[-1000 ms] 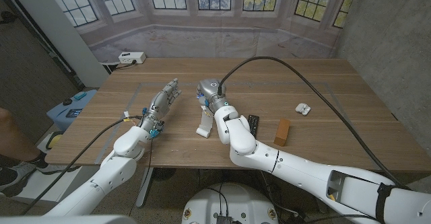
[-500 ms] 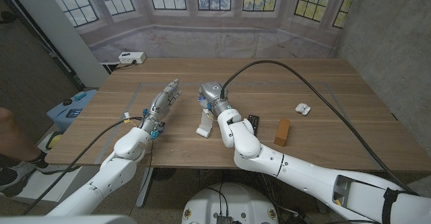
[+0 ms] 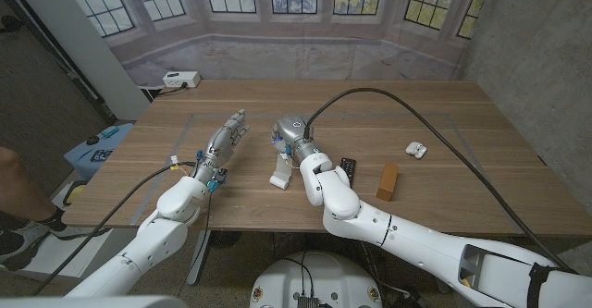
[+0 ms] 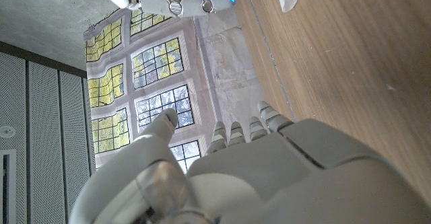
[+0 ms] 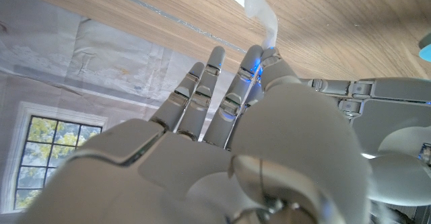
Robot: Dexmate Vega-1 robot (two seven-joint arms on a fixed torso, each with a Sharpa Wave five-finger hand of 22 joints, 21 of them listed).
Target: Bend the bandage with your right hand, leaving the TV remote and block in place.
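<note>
A white bandage [image 3: 280,171] stands on the table's middle, its lower end on the wood and its upper end raised. My right hand [image 3: 289,130] is over it and appears to pinch that upper end. The right wrist view has the strip [image 5: 259,5] running to my fingertips [image 5: 264,52]. The black TV remote [image 3: 348,170] lies just right of the bandage, and the orange-brown block [image 3: 388,181] lies further right. My left hand [image 3: 225,139] is left of the bandage, fingers straight and apart, holding nothing. It also appears beside my right hand [image 5: 363,93].
A small white earbud case [image 3: 416,150] lies at the right of the table [image 3: 481,188]. A white power strip [image 3: 181,79] sits at the far left corner. A person's leg is at the left edge, beside a blue box on the floor.
My right forearm has shifted slightly right. The right hand, bandage, remote, block and left hand stay about where they were.
</note>
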